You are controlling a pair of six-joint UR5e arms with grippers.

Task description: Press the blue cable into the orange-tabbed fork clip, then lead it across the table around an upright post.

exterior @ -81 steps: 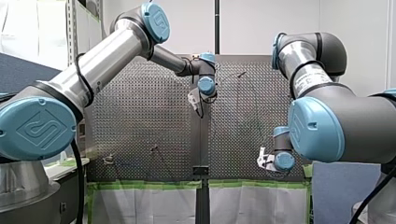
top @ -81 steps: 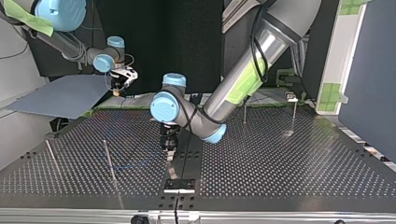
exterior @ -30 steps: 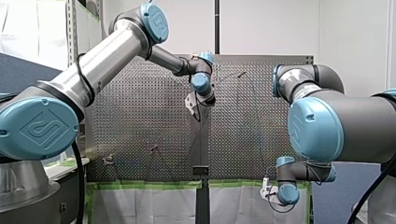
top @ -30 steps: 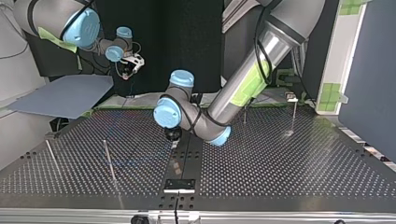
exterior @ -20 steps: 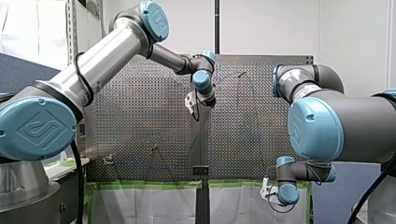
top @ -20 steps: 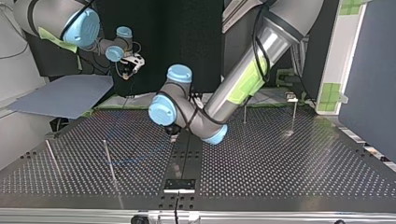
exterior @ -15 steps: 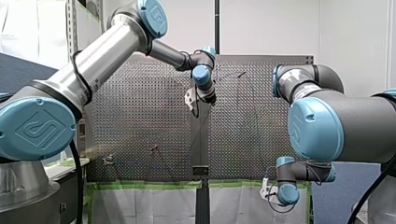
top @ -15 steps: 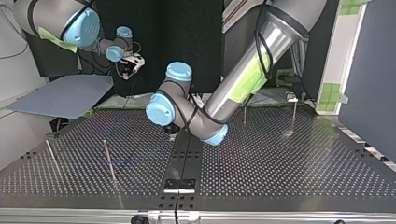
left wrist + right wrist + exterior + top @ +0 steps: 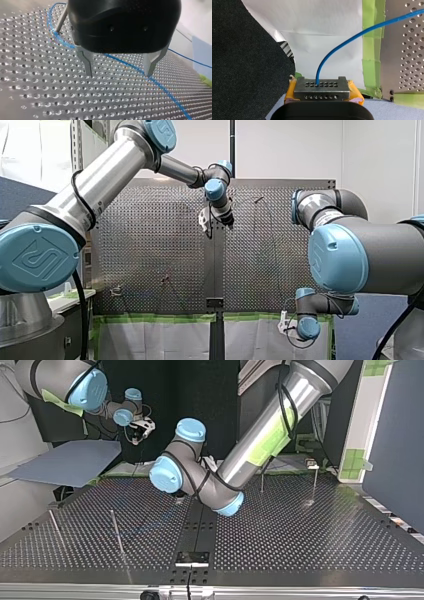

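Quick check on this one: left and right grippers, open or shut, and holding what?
Left gripper: open, gripping nothing; the blue cable passes under it.
Right gripper: shut on the blue cable.

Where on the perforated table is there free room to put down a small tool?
The widest bare patch of the perforated table lies at the top view's right, bordered by the dark centre strip, the two far posts and the near edge. That view's left is crowded: two near posts, the blue cable and my left gripper.
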